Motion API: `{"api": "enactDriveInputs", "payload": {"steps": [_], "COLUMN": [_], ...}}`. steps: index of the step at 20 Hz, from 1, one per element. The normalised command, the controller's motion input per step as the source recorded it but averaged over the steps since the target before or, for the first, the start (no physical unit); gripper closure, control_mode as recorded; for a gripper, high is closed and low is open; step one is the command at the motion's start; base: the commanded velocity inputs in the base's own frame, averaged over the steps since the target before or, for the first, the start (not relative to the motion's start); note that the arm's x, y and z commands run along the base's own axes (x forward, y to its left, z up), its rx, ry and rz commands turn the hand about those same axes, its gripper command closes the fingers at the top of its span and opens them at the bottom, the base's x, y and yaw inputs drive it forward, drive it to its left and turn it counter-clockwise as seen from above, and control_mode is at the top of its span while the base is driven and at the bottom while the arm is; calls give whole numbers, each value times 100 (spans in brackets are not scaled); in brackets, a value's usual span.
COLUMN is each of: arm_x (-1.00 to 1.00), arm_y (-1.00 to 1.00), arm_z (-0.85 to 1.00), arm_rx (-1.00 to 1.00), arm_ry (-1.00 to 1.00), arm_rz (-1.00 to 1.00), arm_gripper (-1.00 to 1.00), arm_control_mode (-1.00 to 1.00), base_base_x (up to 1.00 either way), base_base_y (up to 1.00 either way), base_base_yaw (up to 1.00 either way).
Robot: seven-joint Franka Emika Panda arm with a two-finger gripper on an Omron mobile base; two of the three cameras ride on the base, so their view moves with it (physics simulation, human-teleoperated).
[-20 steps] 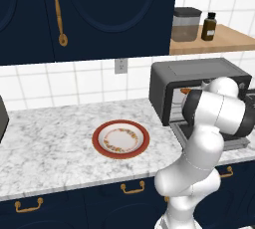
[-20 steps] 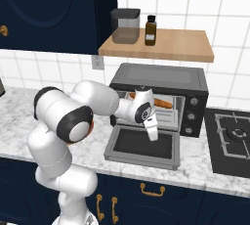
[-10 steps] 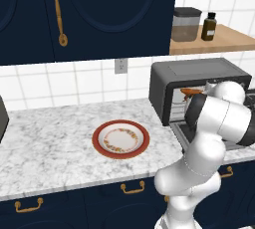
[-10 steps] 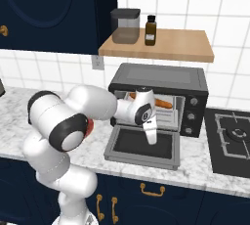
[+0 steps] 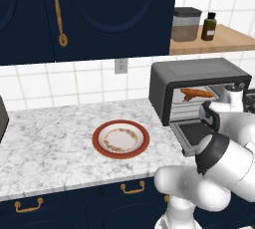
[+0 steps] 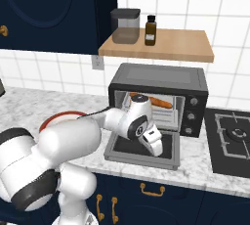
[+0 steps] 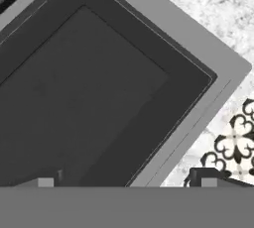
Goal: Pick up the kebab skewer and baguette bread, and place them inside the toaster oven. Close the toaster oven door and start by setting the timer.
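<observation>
The oven (image 6: 157, 101) is sitting right of centre with its door (image 6: 141, 149) hanging open flat over the counter (image 5: 50, 138). The baguette (image 6: 155, 101) is lying on the rack inside. The gripper (image 6: 155, 144) is hovering over the door, fingers spread wide and holding nothing. The plate (image 5: 121, 139) is sitting mid-frame. No writing is showing legibly on the bottle (image 6: 151, 30).

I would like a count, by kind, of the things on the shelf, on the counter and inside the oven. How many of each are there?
Containers on the shelf: 2 (canister, dark bottle)
Plates: 1 (plate, on the counter)
Appliances: 3 (toaster oven, stovetop, dark appliance at the left edge)
Food: 1 (baguette bread, inside the oven)
Total: 7
</observation>
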Motion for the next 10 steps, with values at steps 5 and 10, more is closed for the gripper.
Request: {"api": "enactDriveInputs", "payload": {"steps": [5, 10], "arm_x": [-100, -79], "arm_y": [25, 47], "arm_z": [0, -11], "arm_rx": [-7, -4], "arm_ry": [1, 6], "arm_rz": [55, 48], "arm_gripper": [-100, -100], "arm_control_mode": [-100, -100], "base_base_x": [0, 0], "base_base_y": [0, 0], "base_base_yaw": [0, 0]}}
